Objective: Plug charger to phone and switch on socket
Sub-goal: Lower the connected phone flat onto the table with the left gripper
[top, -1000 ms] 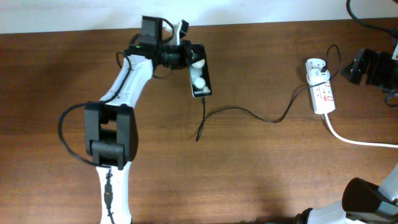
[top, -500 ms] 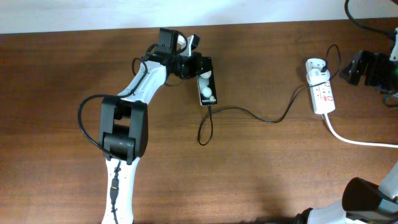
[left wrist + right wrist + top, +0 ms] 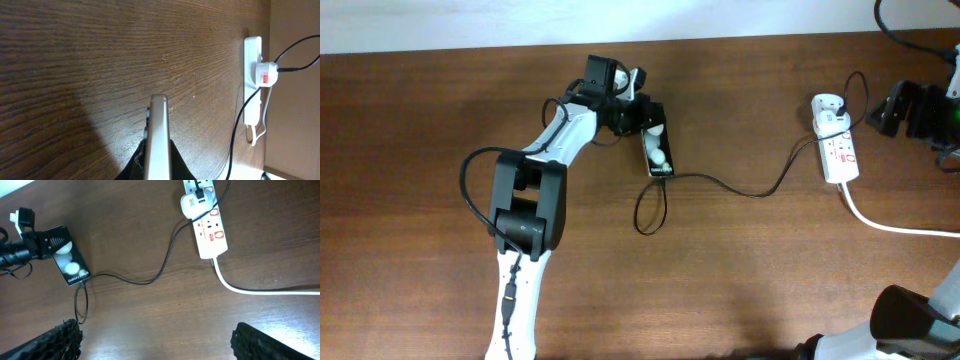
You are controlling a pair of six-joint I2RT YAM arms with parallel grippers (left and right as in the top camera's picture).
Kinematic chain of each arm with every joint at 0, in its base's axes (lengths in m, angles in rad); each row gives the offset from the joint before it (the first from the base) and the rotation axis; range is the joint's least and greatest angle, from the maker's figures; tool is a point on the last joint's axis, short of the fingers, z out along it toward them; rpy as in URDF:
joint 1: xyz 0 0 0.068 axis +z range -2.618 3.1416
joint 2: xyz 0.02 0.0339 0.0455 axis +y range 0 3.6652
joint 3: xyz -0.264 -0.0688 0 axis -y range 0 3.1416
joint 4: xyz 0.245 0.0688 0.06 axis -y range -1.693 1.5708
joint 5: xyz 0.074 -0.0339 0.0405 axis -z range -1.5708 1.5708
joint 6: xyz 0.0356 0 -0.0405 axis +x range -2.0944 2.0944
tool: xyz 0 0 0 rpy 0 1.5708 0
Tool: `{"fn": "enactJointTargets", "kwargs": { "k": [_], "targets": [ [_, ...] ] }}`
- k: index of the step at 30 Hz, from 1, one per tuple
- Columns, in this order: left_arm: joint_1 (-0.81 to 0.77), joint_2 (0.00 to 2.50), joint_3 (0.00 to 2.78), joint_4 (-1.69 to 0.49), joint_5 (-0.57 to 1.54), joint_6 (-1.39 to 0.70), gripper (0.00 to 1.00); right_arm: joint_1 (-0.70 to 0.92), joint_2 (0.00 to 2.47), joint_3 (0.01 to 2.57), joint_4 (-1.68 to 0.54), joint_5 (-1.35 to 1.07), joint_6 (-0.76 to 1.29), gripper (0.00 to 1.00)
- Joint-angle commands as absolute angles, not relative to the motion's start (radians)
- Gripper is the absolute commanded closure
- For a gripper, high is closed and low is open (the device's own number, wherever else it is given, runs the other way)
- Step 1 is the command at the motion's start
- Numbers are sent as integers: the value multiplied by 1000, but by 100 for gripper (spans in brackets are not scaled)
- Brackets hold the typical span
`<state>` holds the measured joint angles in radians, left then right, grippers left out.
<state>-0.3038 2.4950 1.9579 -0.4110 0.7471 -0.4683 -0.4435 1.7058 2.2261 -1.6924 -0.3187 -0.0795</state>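
My left gripper [image 3: 638, 113] is shut on the top end of the black phone [image 3: 658, 150], which is tilted up on its long edge at the back middle of the table. In the left wrist view the phone [image 3: 159, 120] shows edge-on between the jaws [image 3: 157, 162]. The thin black charger cable [image 3: 740, 192] runs from the white plug adapter [image 3: 827, 104] in the white socket strip [image 3: 840, 152] to the phone's lower end and makes a small loop there [image 3: 650, 210]. I cannot tell whether the tip is seated. My right gripper [image 3: 160, 345] is open and empty, beside the socket [image 3: 210, 230].
The strip's thick white cord [image 3: 895, 225] trails off to the right front. The table's back edge meets a white wall just behind the phone. The left arm's body [image 3: 525, 200] stretches across the left middle of the table.
My left gripper has lowered the phone toward the table. The cable near the phone has bent into a closed loop. The right arm stays put.
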Motion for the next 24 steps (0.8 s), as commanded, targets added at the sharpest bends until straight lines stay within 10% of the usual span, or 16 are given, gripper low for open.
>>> {"fn": "enactJointTargets", "kwargs": {
  "k": [1,14,19,24],
  "targets": [
    [-306,2503,1964,-415,743,-458,100,-439,1710,2222,-1696,-324,-82,1],
    [-316,2503,1964,-487,739,-458,65,-439,1710,2222,-1699,-324,-82,1],
    [-316,2503,1964,-493,739,-458,2,-439,1710,2222,-1699,-324,-82,1],
    [-316,2503,1964,-514,739,-458,1,-439,1710,2222,-1699,-324,-82,1]
  ]
}}
